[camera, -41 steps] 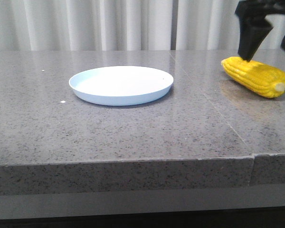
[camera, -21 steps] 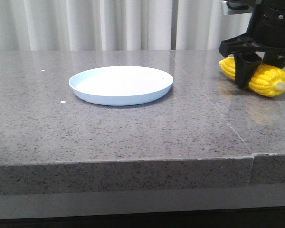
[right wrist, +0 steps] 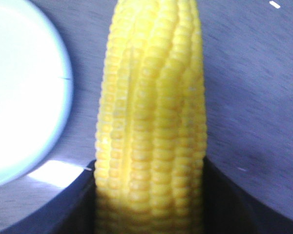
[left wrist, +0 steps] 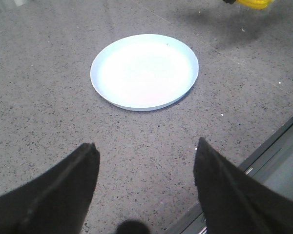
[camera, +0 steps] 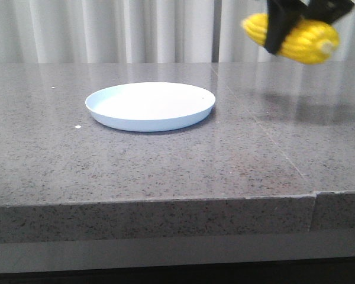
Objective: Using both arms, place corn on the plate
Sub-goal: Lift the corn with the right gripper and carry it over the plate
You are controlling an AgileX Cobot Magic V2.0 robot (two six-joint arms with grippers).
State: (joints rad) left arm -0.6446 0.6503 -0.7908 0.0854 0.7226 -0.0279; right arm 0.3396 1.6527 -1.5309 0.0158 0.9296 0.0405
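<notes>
— Where's the corn [camera: 296, 36] right now?

— Up in the air, upper right of the front view, clear of the desk [camera: 165, 171]. The right gripper [camera: 302, 21] has its black fingers [camera: 278, 32] clamped across the ear, near the middle. It lies roughly level, the pale stub end pointing toward the right edge of the frame, a bit blurred.

— And from the right wrist camera?

— The corn [right wrist: 151, 126] fills the middle of that frame, running lengthwise away from the camera, with a dark finger [right wrist: 68, 204] pressed against each side at the bottom. A slice of the plate [right wrist: 19, 87] shows at the left edge.

— So the plate has nothing on it?

— Right, the plate [camera: 150, 105] sits bare on the grey speckled desk, left of centre in the front view, well apart from the corn. There's a soft shadow on the desk under the raised ear.

— The other arm?

— The left gripper [left wrist: 146, 161] hangs above the desk with its fingers [left wrist: 63, 190] part open, gripping nothing. Its camera sees the plate [left wrist: 144, 71] in the upper middle of the frame, and a yellow scrap of the corn [left wrist: 254, 3] at the top right edge.
</notes>
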